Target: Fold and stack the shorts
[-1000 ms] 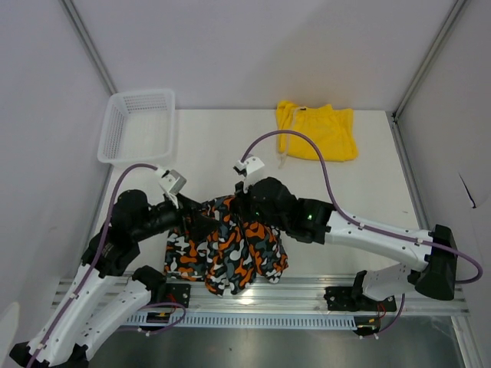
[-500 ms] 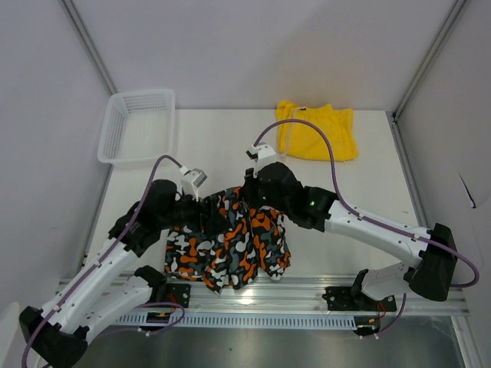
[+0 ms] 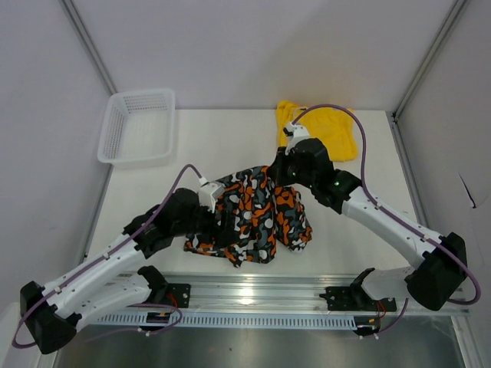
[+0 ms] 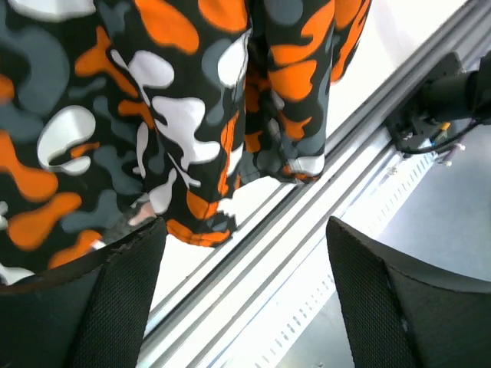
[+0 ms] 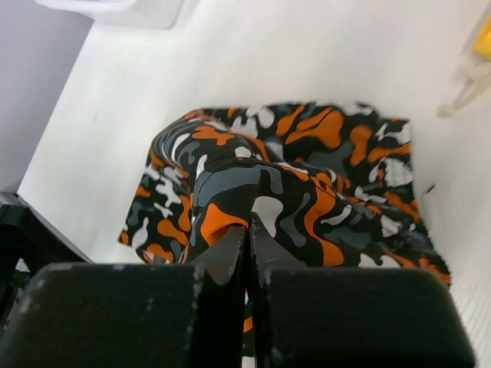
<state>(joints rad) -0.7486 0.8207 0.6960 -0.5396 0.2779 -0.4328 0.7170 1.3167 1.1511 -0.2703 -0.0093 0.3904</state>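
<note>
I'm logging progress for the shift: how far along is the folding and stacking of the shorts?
Nothing looks finished yet. In hand: the right gripper, jaws shut, pinches a raised ridge of the patterned shorts, which are bunched up. The left gripper is open, with no cloth between its jaws. Left to do: flatten and fold that pair, fold the yellow shorts lying rumpled at the far edge, then stack the two.

My hand (image 5: 248, 226) has its two fingers pressed together, pinching a raised ridge of the patterned shorts (image 5: 307, 169). The rest of that fabric spreads out beyond on the white surface (image 5: 253, 61). At the right edge I see a pale drawstring (image 5: 460, 96) and a sliver of the yellow shorts (image 5: 485, 42).
</note>
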